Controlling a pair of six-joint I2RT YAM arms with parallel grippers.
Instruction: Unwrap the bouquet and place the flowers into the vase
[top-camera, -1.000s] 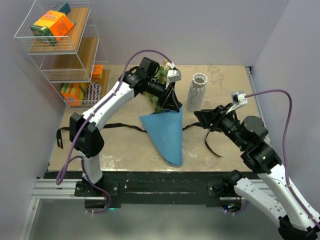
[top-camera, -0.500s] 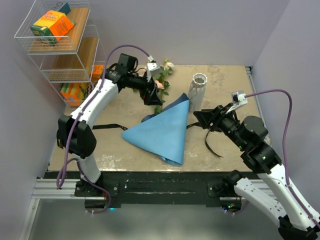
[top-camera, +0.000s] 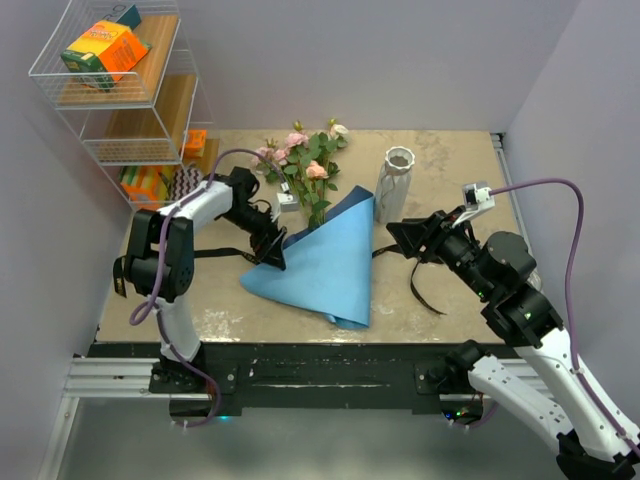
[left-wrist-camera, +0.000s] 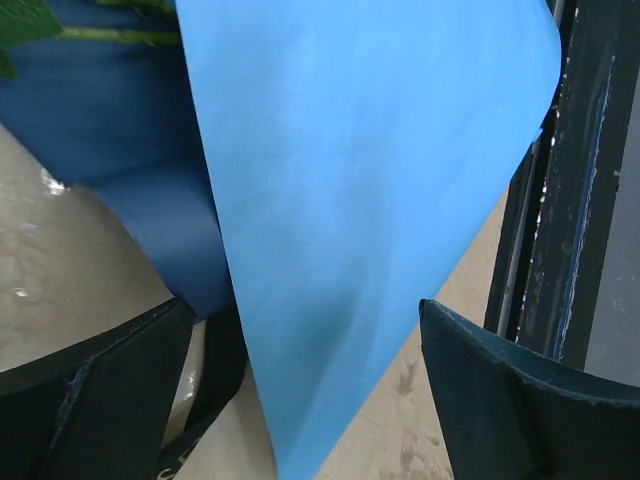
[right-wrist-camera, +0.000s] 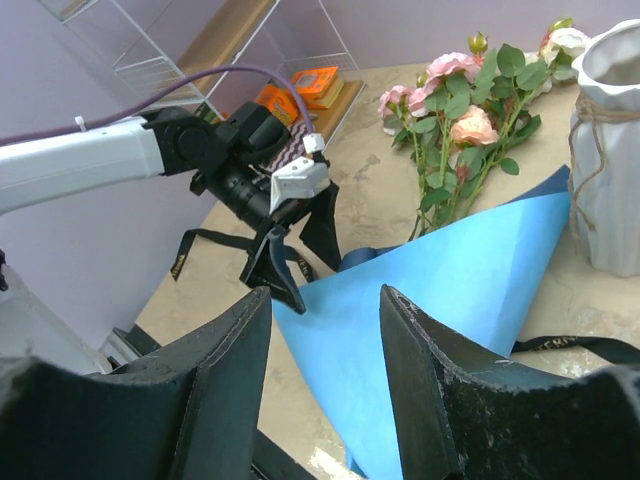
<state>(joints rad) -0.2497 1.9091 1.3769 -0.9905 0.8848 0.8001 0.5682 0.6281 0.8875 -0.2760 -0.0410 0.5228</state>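
**Clerk:** Overhead view, first item?
**Checker:** Blue paper (top-camera: 325, 265), folded into a loose wrap, mid-table (top-camera: 450, 170). Flowers (top-camera: 305, 165): pink, peach and cream heads toward the far edge, stems running down to the paper's far corner. All of them lie outside the vase.
**Clerk:** Vase?
**Checker:** Vase (top-camera: 394, 185), white, ribbed, upright, just beside the paper's far right corner. Black ribbon (top-camera: 425, 290), loose on the table on either side of the paper. Wire shelf (top-camera: 120, 100) at far left, holding an orange-and-green box (top-camera: 103, 47).
**Clerk:** Grippers?
**Checker:** Left gripper (top-camera: 272, 250), low at the paper's left edge. Right gripper (top-camera: 396, 237), right of the paper, near the vase's foot.
**Clerk:** Left wrist view?
**Checker:** Fingers (left-wrist-camera: 90, 400) set wide apart. The paper fills the space ahead between them, unclamped. One green stem and a leaf at the top-left corner. Dark rail (left-wrist-camera: 580, 200) down the right side.
**Clerk:** Right wrist view?
**Checker:** Fingers (right-wrist-camera: 215, 390) partly spread, nothing between them. Beyond: the left gripper, jaws splayed at the paper's left corner. Flowers lie flat behind the paper. The vase stands at the right edge with twine round its neck, and the ribbon lies below it.
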